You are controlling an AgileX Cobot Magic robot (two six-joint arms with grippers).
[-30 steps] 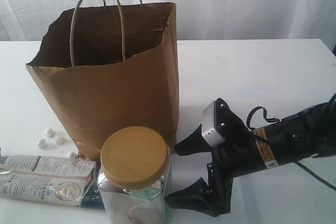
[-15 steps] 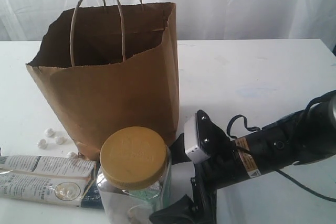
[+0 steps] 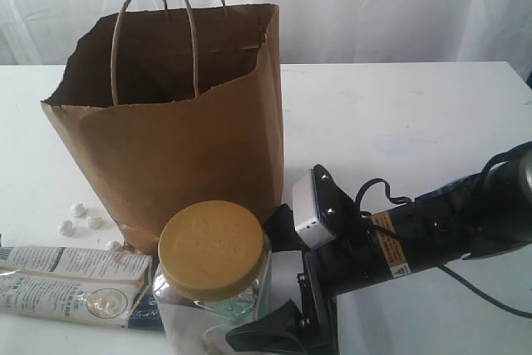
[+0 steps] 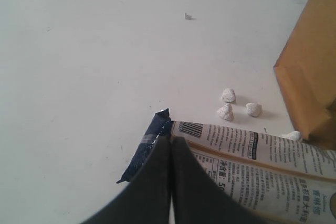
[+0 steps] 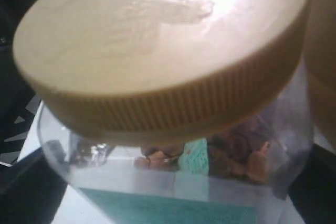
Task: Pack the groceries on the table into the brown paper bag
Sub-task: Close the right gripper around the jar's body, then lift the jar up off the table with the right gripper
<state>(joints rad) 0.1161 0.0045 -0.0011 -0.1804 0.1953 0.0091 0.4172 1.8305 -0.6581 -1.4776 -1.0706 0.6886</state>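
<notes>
The clear jar (image 3: 218, 309) with its yellow lid (image 3: 214, 248) stands at the near edge of the table (image 3: 399, 114), just in front of the brown paper bag (image 3: 174, 139). My right gripper (image 3: 253, 286) is open, one dark finger on each side of the jar; the jar (image 5: 173, 129) fills the right wrist view. The long white-black twin packet (image 3: 71, 284) lies flat to the jar's left. My left gripper (image 4: 171, 142) is shut and empty, hovering over that packet's (image 4: 252, 156) dark end; it does not show in the exterior view. The can, bottle, pouch and carton are out of view.
The bag stands upright with its mouth open and its twine handles (image 3: 154, 31) up. Several small white lumps (image 3: 83, 218) lie on the table by the bag's left corner, also lumps (image 4: 236, 106) in the left wrist view. A black cable (image 3: 391, 193) runs along the right arm.
My right gripper has advanced left toward the jar, so its open fingers now straddle it. The jar, bag and packet have not moved.
</notes>
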